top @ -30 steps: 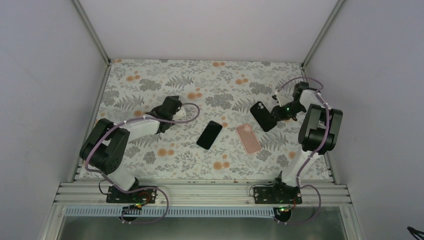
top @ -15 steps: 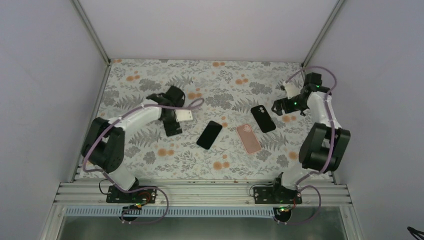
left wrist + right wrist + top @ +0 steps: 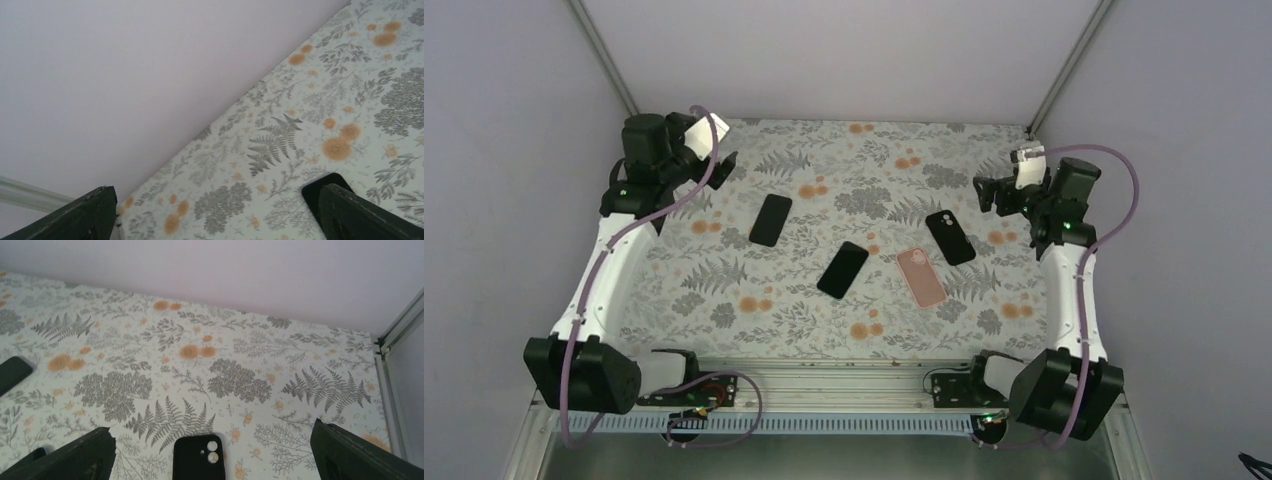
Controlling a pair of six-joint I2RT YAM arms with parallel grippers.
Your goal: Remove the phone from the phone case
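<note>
- Floral table (image 3: 724,300) between pale walls; both arms stand raised, one at the upper left of the top view, one at the upper right.
- Left claw (image 3: 216,189): fingers spread wide, nothing between them.
- Right claw (image 3: 211,427): spread just as wide, also holding nothing.
- Count: two bare black phones, two cases, two arms.
- Left phone (image 3: 770,219) lies left of centre. Mid phone (image 3: 842,269) lies at centre, apart from everything else.
- Pink case (image 3: 921,276) lies near the mid phone, to its right, and looks hollow.
- Black case (image 3: 950,237) sits just beside the pink case, up and to the right, lens side up.
- Step, as I judge it: between grasps, or done. Both phones sit free of the cases. Whether the black case holds another phone, I cannot tell.
- Next move, if it is loaded: the right claw drops onto the black case, which shows low in its wrist view, and pins one edge.
- The left claw would then cross over to pry a corner. That calls for a thin-edge grip and a firm counter-hold, so the case does not slide.
</note>
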